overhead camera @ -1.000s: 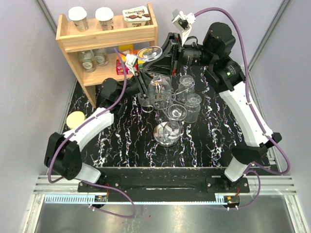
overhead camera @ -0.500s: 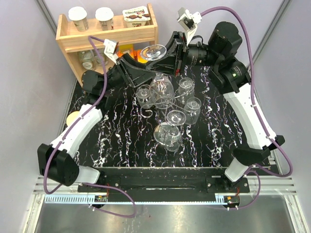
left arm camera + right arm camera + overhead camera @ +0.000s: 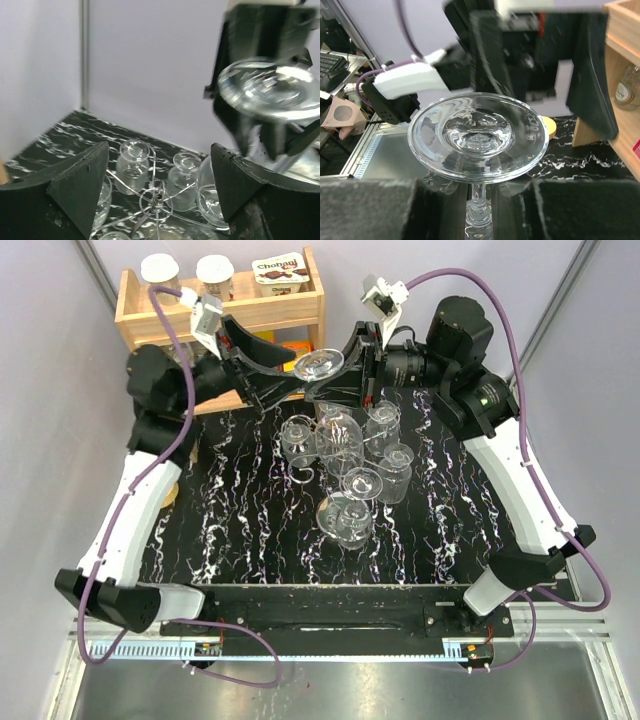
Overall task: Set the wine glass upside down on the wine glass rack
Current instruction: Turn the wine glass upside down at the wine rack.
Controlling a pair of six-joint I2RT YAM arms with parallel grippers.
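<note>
Right gripper is clamped on the stem of the wine glass, which is held foot up, bowl down, over the rack among other glasses. Left gripper gapes wide, holding nothing, near the glass's foot. On the shelf, a cup reads "Chobani".

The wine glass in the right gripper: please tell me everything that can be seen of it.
The wine glass is clear glass, upside down: its round foot faces up, with the thin stem below. The right gripper is shut on the stem under the foot, holding it in the air near the wine glass rack.
</note>
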